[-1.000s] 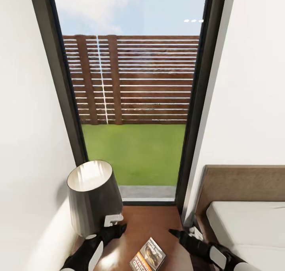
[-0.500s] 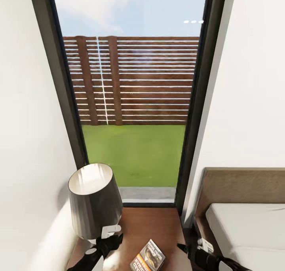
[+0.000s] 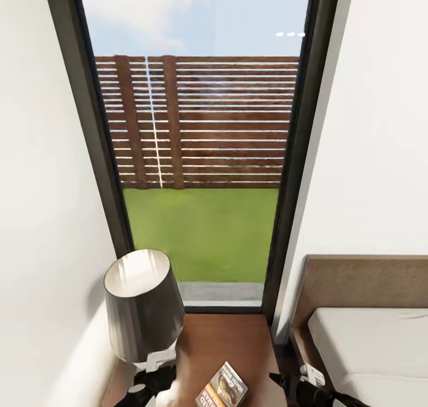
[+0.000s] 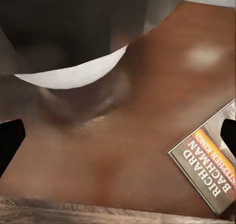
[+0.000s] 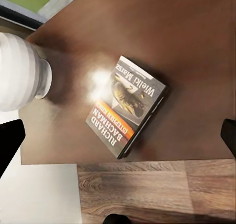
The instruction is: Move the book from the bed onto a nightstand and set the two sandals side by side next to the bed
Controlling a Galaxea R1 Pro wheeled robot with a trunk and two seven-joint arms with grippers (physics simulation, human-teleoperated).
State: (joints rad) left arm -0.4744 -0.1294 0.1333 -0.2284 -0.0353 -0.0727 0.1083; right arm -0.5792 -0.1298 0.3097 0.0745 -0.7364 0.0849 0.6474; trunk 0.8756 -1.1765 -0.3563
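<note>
We look down on the nightstand (image 3: pixel 229 341), wedged between the white wall and the bed (image 3: pixel 368 341), in front of a tall window (image 3: pixel 202 145) that shows a slatted fence (image 3: pixel 202 122) and grass. The book (image 3: pixel 223 388) lies flat on the nightstand's glossy brown top, near its front edge, its orange band and the lettering "RICHARD BACHMAN" readable in the right wrist view (image 5: pixel 125 111). Nothing else touches it. A lamp (image 3: pixel 142 303) with a dark shade stands on the same top, toward the wall and apart from the book; its white rounded base shows in the right wrist view (image 5: pixel 22 76).

Our left gripper (image 3: pixel 156 378) hangs just in front of the lamp's base, and our right gripper (image 3: pixel 285 383) sits beside the nightstand's bed-side edge. Both sets of jaws are spread wide and hold nothing.
</note>
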